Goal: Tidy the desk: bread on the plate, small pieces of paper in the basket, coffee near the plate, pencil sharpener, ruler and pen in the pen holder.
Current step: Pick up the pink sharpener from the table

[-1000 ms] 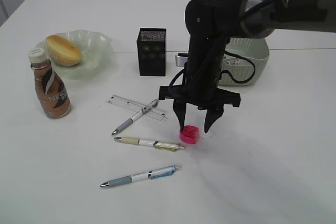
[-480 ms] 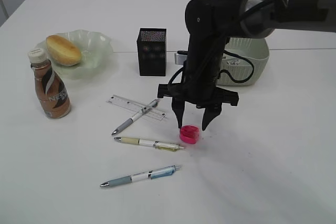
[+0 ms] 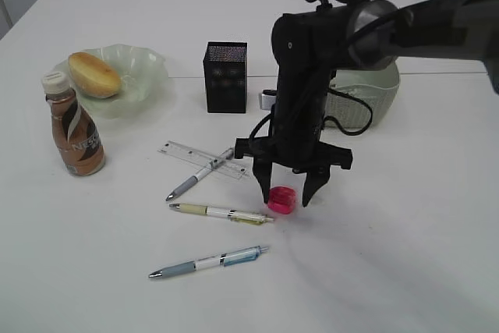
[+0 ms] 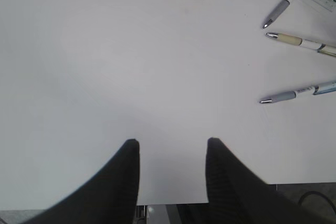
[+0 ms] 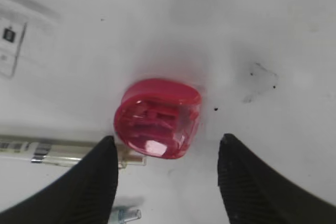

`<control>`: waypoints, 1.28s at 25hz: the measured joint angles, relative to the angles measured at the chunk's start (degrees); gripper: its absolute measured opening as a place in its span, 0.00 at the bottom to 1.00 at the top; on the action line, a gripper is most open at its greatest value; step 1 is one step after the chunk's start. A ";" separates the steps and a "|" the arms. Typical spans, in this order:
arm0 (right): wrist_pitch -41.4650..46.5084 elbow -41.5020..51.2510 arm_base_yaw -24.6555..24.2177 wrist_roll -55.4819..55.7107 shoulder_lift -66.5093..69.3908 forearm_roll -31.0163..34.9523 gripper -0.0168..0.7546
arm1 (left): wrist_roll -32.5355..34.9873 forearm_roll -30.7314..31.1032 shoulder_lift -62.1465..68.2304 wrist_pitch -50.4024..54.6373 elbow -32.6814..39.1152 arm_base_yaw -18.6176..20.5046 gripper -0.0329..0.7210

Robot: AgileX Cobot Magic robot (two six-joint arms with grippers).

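My right gripper [image 3: 285, 195] is open and straddles the pink pencil sharpener [image 3: 281, 200] on the table; in the right wrist view the sharpener [image 5: 157, 118] lies just beyond the open fingertips [image 5: 167, 141]. A clear ruler [image 3: 201, 159] lies under a silver pen [image 3: 199, 174]. A yellow pen [image 3: 221, 212] and a blue pen [image 3: 209, 261] lie nearer. The black pen holder [image 3: 225, 76] stands behind. Bread [image 3: 93, 74] lies on the pale green plate [image 3: 148, 68], the coffee bottle [image 3: 73, 124] beside it. My left gripper [image 4: 172, 141] is open and empty over bare table.
A pale green basket [image 3: 376, 91] stands at the back right, partly hidden by the right arm. The left wrist view shows the three pens [image 4: 294, 95] at its right and the table's near edge at the bottom.
My right gripper has lowered slightly, so its open fingers now sit on either side of the pink sharpener. Nothing else has moved.
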 joint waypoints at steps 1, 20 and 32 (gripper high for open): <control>0.13 0.00 0.00 0.12 0.45 0.00 0.60 | 0.00 0.00 0.00 0.00 0.00 0.00 0.45; -4.25 0.00 0.00 0.81 0.82 0.68 0.61 | 0.00 0.00 0.00 0.00 0.00 0.00 0.45; -4.13 0.00 0.00 0.92 0.82 -0.68 0.61 | 0.00 0.00 0.00 0.00 0.00 0.00 0.45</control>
